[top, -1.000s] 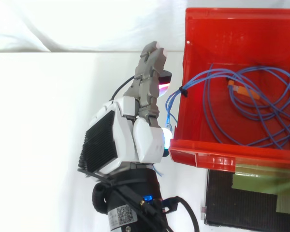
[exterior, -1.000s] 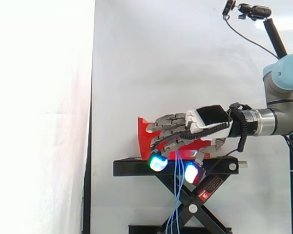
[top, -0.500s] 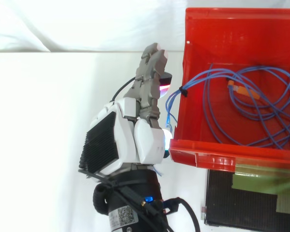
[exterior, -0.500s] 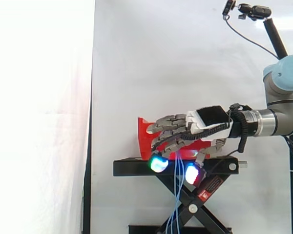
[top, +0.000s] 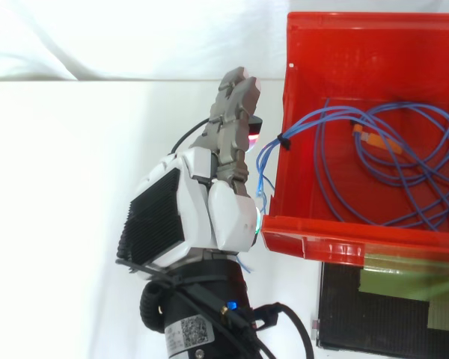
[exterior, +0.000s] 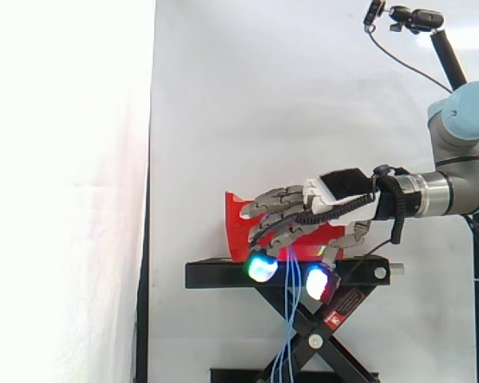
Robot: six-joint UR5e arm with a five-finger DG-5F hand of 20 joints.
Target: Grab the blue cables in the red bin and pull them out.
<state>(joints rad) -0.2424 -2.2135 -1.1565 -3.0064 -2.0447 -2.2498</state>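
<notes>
Most of the blue cables (top: pixel 307 120) lie looped inside the red bin (top: pixel 359 60). A few strands spill over its wall and hang under the robot hand (top: pixel 209 209); I cannot tell whether it grips them. They look light, limp and prone to tangling, so the draped strands are probably the best hold.

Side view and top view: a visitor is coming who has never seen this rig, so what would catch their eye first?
The red bin stands out against the white curtain, with loops of blue cables inside and a few strands spilling over its wall. Just outside that wall the hand is held open with its pads either side of those strands, which hang down past the black stand. Its pads glow cyan and white at the stand's level.
</notes>
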